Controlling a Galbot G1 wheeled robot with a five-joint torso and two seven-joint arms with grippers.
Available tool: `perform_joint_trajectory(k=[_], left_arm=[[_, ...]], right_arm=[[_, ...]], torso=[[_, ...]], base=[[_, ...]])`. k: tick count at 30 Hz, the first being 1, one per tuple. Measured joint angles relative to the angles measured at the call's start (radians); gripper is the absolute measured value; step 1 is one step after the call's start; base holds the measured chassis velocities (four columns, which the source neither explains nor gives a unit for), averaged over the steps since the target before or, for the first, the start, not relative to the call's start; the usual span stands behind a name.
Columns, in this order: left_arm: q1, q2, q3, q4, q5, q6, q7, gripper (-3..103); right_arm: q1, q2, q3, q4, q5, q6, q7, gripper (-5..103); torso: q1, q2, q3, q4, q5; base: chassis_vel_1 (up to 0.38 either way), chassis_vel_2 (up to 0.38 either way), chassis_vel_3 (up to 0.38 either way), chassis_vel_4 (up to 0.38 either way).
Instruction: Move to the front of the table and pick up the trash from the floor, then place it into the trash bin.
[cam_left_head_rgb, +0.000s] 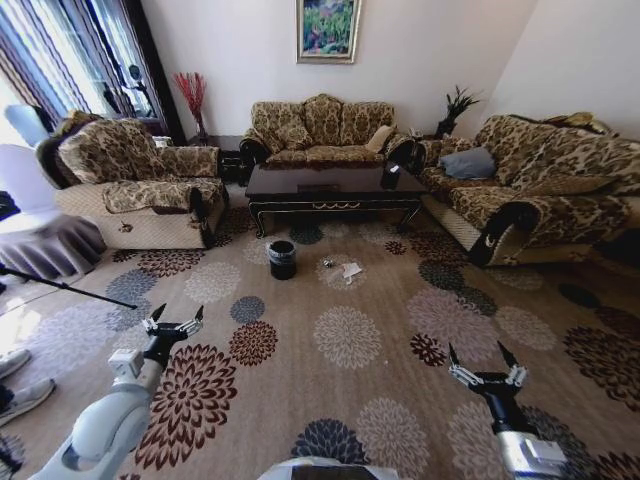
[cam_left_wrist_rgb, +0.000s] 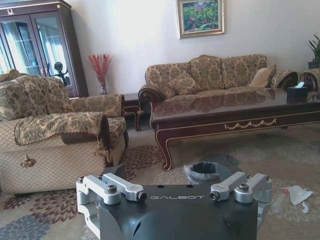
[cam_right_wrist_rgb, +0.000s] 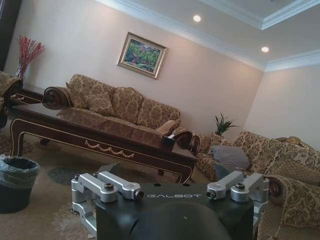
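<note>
The left gripper (cam_left_head_rgb: 173, 324) hangs well above the flowered carpet (cam_left_head_rgb: 340, 400) at the robot's left, its fingers spread wide with nothing between them. The right gripper (cam_left_head_rgb: 484, 361) hangs at the robot's right, likewise spread open and empty. Both are well apart from the litter, which lies farther ahead on the carpet, roughly between the lines of the two arms.

Ahead of the grippers, the trash bin (cam_left_head_rgb: 282, 258) stands upright on the carpet just in front of the table (cam_left_head_rgb: 330, 185), near its left front leg; the left wrist view shows the clear liner folded over the rim (cam_left_wrist_rgb: 206, 172). To the right of the bin, apart from it, lies a small piece of clear plastic, and just beyond that the white paper scrap (cam_left_head_rgb: 351, 269). In the left wrist view the paper (cam_left_wrist_rgb: 297, 194) lies flat beside a clear bottle (cam_left_wrist_rgb: 279, 201), partly hidden behind the gripper's finger.

On the table's right end sits a small black tissue box (cam_left_head_rgb: 391, 177). Sofas (cam_left_head_rgb: 322, 130) ring the table on three sides.
</note>
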Motion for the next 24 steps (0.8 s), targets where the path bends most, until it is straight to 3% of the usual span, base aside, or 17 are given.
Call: perform_joint_trajectory(k=[18, 24], left_arm=[[0.022, -0.07, -0.015, -0.044, 0.047, 0.0, 0.041, 100], [-0.016, -0.072, -0.007, -0.054, 0.048, 0.011, 0.023, 100]], right_arm=[[0.015, -0.024, -0.011, 0.016, 0.015, -0.012, 0.009, 100], [0.01, -0.029, -0.009, 0.03, 0.027, -0.018, 0.011, 100]], torso=[[-0.002, -0.003, -0.001, 0.0, 0.0001], [-0.015, -0.032, -0.017, -0.0002, 0.0]], base=[[0.0, 0.0, 0.0, 0.0], [0.0, 0.0, 0.0, 0.0]])
